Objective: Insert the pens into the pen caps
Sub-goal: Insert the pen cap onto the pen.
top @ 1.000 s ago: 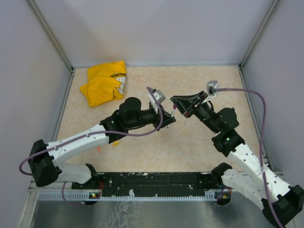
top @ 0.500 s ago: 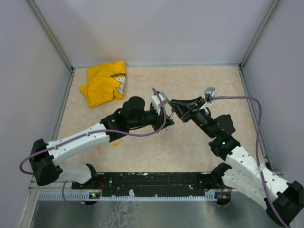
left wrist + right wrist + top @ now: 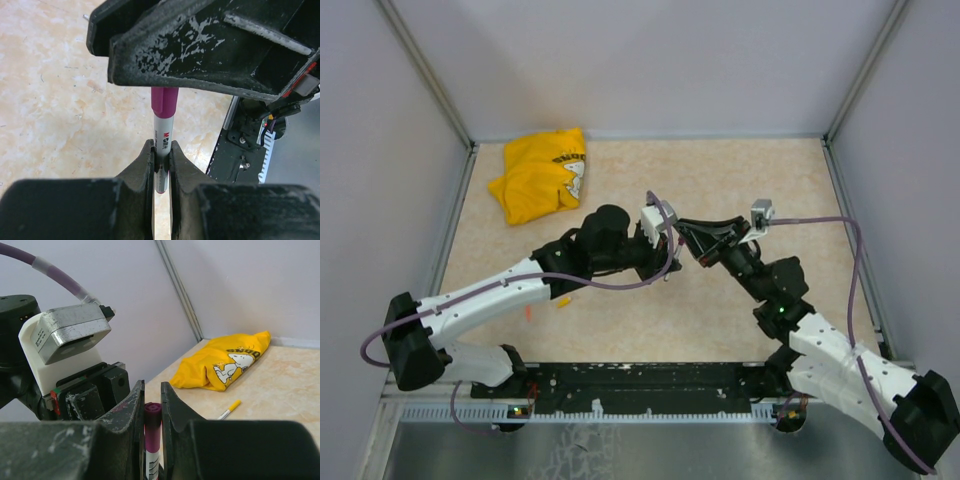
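My left gripper (image 3: 161,152) is shut on the white barrel of a pen (image 3: 163,142) and holds it above the table. A purple pen cap (image 3: 164,102) sits on the pen's far end. My right gripper (image 3: 151,400) is shut on that purple cap (image 3: 152,422), with the pen's white barrel showing just below it. In the top view the two grippers meet tip to tip at mid-table, left (image 3: 670,252) and right (image 3: 692,242). A pen with a yellow cap (image 3: 229,410) lies on the table near the yellow cloth. The other pens and caps are hidden or too small to tell.
A crumpled yellow cloth (image 3: 542,175) lies at the back left, also in the right wrist view (image 3: 222,362). Small orange (image 3: 528,313) and yellow (image 3: 562,302) bits lie beside the left arm. Grey walls enclose the table; a black rail (image 3: 650,385) runs along the front.
My right arm has moved slightly lower, keeping its gripper by the left gripper. The left gripper has shifted slightly lower. Both grippers have stayed shut.
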`<action>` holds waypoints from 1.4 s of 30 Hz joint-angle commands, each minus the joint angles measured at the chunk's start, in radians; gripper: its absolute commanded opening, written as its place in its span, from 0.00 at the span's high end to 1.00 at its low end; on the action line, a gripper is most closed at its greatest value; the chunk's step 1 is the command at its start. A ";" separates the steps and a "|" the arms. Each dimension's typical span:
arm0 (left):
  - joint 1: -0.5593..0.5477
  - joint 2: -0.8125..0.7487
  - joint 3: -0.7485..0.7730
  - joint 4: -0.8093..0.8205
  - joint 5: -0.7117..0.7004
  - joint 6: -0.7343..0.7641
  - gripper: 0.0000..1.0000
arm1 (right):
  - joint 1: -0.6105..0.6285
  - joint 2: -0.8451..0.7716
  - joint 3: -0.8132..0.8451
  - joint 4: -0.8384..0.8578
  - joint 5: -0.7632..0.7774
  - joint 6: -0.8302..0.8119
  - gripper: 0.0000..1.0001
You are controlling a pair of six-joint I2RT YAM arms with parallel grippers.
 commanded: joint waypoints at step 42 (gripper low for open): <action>0.012 -0.118 0.186 0.225 -0.078 0.081 1.00 | 0.050 0.071 0.515 -0.729 0.024 -0.111 0.90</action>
